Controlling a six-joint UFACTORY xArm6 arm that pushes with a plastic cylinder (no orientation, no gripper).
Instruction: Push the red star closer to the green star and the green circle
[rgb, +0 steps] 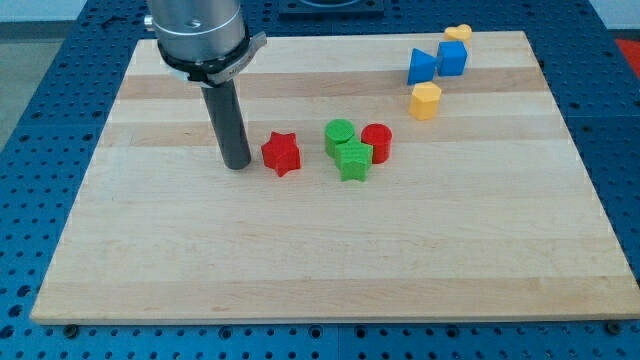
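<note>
My tip (238, 165) rested on the pale wooden surface (300, 260), just to the view's left of the red star-shaped block (282, 153), a sliver apart. There were no jaws; the bare rod held nothing. Right of the red star, separated by a gap, the green round block (339, 134) and green star-shaped block (353, 160) clustered with a red round block (377, 142).

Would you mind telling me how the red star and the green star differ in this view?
The red star is red; the green star is green. The red star stands alone with bare board around it, while the green star sits packed against the green circle and the red cylinder. My tip is just left of the red star, far from the green one. Both are star-shaped blocks of similar size.
</note>
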